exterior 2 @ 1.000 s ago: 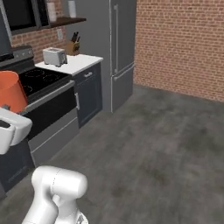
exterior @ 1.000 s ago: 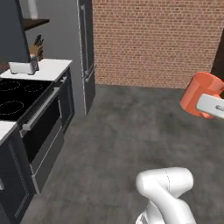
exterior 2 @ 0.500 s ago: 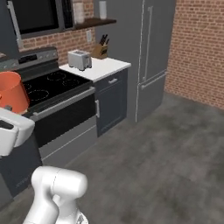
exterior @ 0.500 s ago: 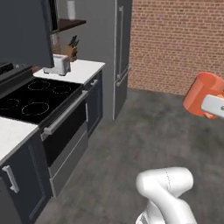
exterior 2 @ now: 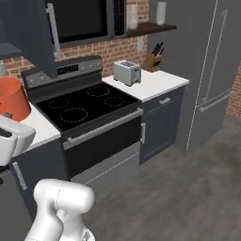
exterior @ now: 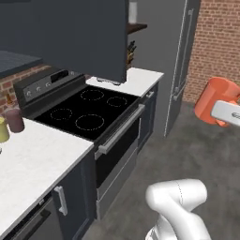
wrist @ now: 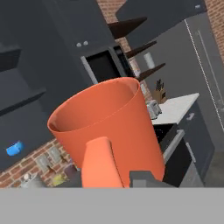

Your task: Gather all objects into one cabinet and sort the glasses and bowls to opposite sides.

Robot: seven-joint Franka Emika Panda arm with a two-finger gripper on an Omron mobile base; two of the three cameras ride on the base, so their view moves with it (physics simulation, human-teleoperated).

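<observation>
Beside black stove (exterior 2: pixel 87 106), white counter (exterior: pixel 33 161)

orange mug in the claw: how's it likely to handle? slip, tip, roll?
The orange mug has a handle but looks smooth, so it may slip in the claw if jolted. Its walls seem to taper to a narrower base, which probably makes it tippy once set down. It looks hollow and empty from the hand view, so likely light; on its side it would probably roll.

A: How much of the orange mug (exterior: pixel 214 100) is seen from the left base view?
B: Its right side is covered by the white hand.

A: And in the hand view?
B: The mug's base is hidden, and 1 fingertip (wrist: pixel 141 178) is barely made out.
</observation>
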